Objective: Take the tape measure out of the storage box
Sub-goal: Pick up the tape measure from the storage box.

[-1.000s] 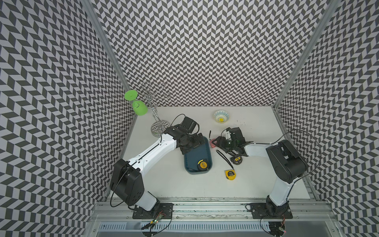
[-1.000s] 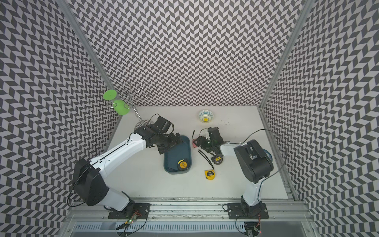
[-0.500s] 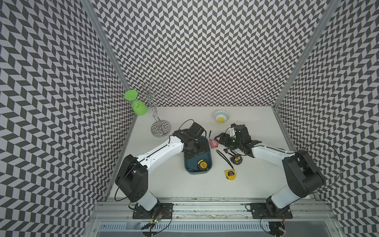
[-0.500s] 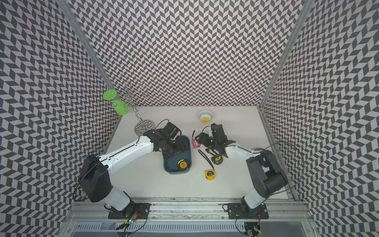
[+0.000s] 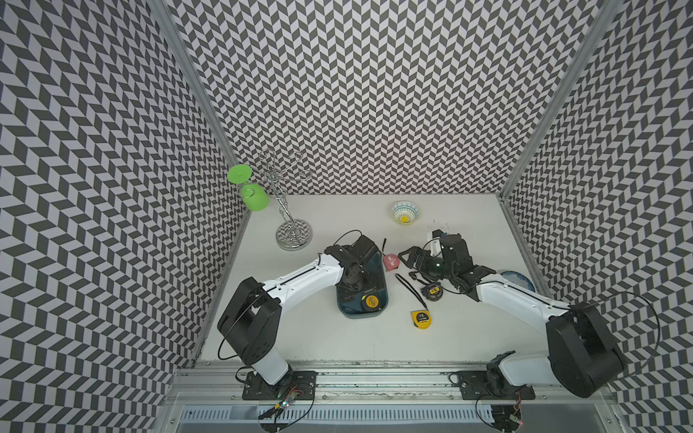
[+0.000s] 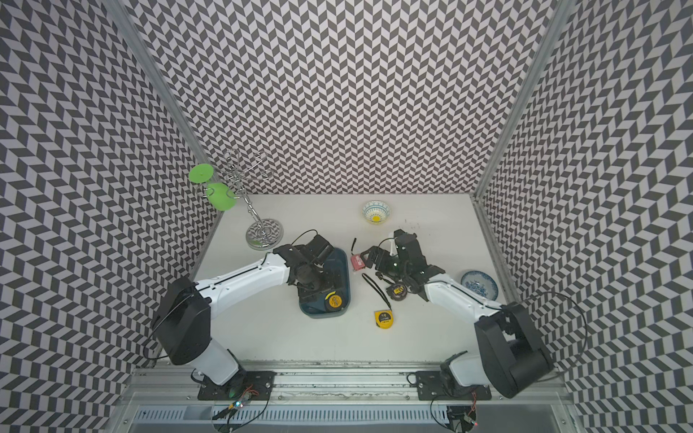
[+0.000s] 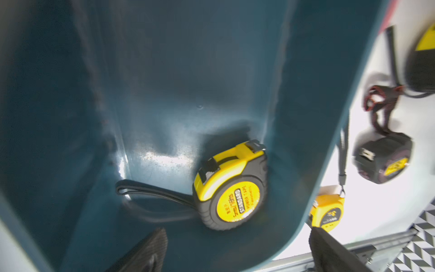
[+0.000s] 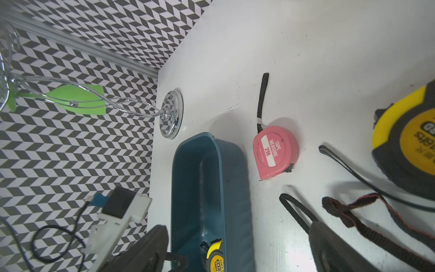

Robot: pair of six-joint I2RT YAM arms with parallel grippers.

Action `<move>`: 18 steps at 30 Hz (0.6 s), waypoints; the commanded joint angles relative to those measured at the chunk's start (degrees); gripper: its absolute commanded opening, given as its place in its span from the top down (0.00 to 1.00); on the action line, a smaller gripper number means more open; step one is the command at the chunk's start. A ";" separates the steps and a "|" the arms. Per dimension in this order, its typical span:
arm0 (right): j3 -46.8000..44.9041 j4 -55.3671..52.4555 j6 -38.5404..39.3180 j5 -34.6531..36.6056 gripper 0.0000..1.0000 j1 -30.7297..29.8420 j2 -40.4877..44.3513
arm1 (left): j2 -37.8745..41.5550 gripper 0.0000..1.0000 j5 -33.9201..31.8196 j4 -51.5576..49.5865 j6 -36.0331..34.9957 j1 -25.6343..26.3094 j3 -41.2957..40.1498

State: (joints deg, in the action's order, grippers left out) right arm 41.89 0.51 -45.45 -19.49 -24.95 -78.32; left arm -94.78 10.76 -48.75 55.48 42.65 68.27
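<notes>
Hovering over the shallow teal-blue plastic storage box (image 7: 306,94), left gripper (image 7: 237,249) spread wide, empty | yellow-and-black round tape measure (image 7: 231,188) lies inside, against the box wall | right gripper (image 8: 240,249) wide, empty, above white table (image 8: 329,47)

The left arm (image 5: 303,279) and right arm (image 5: 517,301) match. Each has a black wrist block just behind the tool, then a long white link with a thin dark seam, then a bulky rounded black housing farthest from the tool. Thin black cables (image 5: 350,231) loop off the wrists. The left tool (image 7: 240,249) and right tool (image 8: 240,249) have black fingers (image 7: 150,247) with finely ribbed faces. A white bracket (image 8: 117,221) with a blue plug sits behind the left tool.
</notes>
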 commanded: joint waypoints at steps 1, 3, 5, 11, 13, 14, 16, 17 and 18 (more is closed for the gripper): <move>-1.81 0.34 -0.71 0.68 0.00 -0.01 2.99 | -2.29 0.01 -0.67 -2.36 1.96 1.55 1.19; -2.69 0.15 -1.03 1.03 0.00 0.06 4.19 | -3.52 0.01 -1.09 -3.86 2.83 2.09 1.89; -3.57 0.13 -1.47 1.29 0.00 0.00 5.57 | -4.69 0.01 -1.14 -4.74 3.19 2.65 2.42; -6.26 0.01 -2.53 2.49 0.00 0.04 9.96 | -7.25 0.01 -1.28 -5.20 4.02 2.99 2.88; -7.33 -0.04 -2.71 2.87 0.00 0.01 11.20 | -7.27 0.01 -1.46 -4.64 4.58 2.95 2.92; -7.69 0.00 -2.80 3.04 0.00 0.07 11.55 | -7.26 0.01 -1.53 -4.29 4.84 2.88 3.05; -8.29 0.01 -2.88 3.22 0.00 0.03 12.22 | -7.50 0.01 -1.72 -3.90 5.24 2.92 3.56; -8.55 0.01 -2.88 3.22 0.00 0.04 12.45 | -7.75 0.01 -1.98 -3.75 5.33 2.88 3.94; -8.77 -0.05 -2.88 3.22 0.00 0.02 12.65 | -8.15 0.01 -2.13 -3.65 5.48 2.88 4.31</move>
State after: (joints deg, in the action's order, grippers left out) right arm 33.82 -0.93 -48.05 -17.43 -24.95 -67.02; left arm -102.02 9.89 -52.56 59.94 45.34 70.43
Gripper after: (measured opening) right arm 0.995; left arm 0.991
